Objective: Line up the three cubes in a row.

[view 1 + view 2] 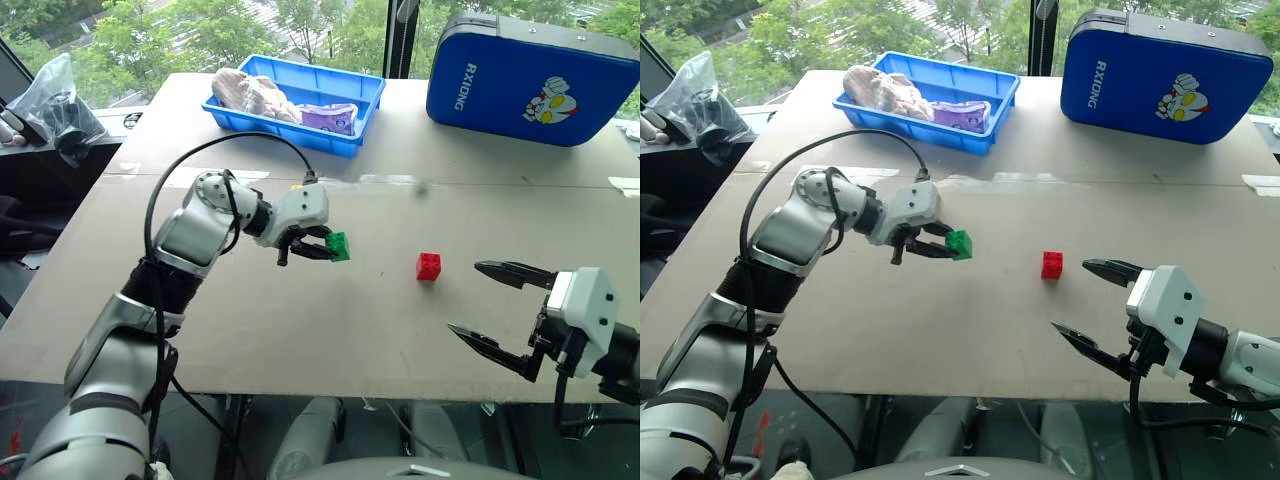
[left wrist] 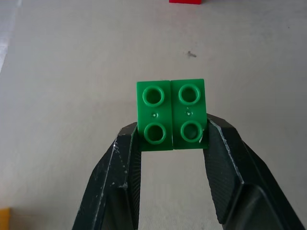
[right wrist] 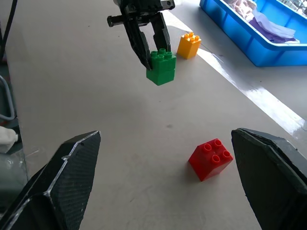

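My left gripper (image 1: 330, 247) is shut on the green cube (image 1: 338, 246) and holds it just above the table (image 1: 300, 320), left of the middle. Seen from the left wrist, the green cube (image 2: 171, 115) sits studs-up between the two black fingers (image 2: 117, 177). The red cube (image 1: 428, 266) rests on the table to the right of it. The yellow cube (image 3: 189, 44) stands on the table beyond the green one (image 3: 161, 68) in the right wrist view. My right gripper (image 1: 464, 297) hovers open near the front right edge, with the red cube (image 3: 211, 159) just ahead of its jaws.
A blue bin (image 1: 290, 128) with cloth and a purple item sits at the back centre. A large blue case (image 1: 530, 80) stands at the back right. A plastic bag (image 1: 55, 105) lies off the table's left side.
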Available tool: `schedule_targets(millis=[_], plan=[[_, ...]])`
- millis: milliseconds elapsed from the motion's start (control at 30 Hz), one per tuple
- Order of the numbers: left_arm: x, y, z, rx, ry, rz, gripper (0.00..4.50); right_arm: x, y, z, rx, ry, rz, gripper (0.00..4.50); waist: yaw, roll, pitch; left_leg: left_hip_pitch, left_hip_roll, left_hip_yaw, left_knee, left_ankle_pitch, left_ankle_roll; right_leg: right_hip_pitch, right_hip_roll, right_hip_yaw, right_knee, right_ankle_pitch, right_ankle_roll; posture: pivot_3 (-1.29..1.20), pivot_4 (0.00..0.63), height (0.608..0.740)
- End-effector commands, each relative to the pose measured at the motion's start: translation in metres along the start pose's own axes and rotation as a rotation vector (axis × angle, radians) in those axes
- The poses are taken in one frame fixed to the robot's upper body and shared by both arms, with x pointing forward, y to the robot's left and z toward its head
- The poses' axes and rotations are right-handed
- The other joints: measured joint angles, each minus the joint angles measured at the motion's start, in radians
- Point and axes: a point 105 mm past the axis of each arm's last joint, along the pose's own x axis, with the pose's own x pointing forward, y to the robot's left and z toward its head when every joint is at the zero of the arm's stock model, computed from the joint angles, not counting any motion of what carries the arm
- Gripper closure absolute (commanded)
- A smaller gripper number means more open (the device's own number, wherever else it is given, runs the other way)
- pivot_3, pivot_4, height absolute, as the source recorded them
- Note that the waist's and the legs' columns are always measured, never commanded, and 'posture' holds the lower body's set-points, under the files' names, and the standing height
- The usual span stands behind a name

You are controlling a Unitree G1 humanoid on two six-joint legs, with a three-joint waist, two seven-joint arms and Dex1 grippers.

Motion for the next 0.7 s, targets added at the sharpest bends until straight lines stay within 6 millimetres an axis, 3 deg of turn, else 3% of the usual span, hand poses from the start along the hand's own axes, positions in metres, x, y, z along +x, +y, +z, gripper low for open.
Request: schedule_targets(millis=[33, 500, 700], plan=[[0.004, 0.005, 0.006, 0.045, 0.013, -0.006, 3.26, -0.006, -0.002, 0.005, -0.054, -0.005, -0.01, 0.0, 0.001, 0.0, 0.0, 0.0, 0.0, 0.0, 0.0, 0.0, 0.0, 0.0, 0.0, 0.0, 0.0, 0.0, 0.0, 0.0, 0.15, 0.74], [0.014, 0.001, 0.023, 0.053, 0.035, -0.018, 3.26, -0.007, 0.001, 0.002, -0.041, -0.003, 0.0, 0.0, 0.008, 0.0, 0.0, 0.001, 0.0, 0.0, 0.001, 0.0, 0.0, 0.001, 0.0, 0.0, 0.001, 0.0, 0.0, 0.0, 0.15, 0.74], [0.014, -0.001, 0.022, 0.064, 0.051, -0.006, 3.26, -0.006, 0.001, 0.003, -0.039, -0.006, 0.006, 0.0, 0.008, 0.0, 0.0, 0.002, 0.0, 0.0, 0.001, 0.0, 0.0, 0.002, 0.0, 0.0, 0.001, 0.0, 0.0, 0.0, 0.15, 0.74]])
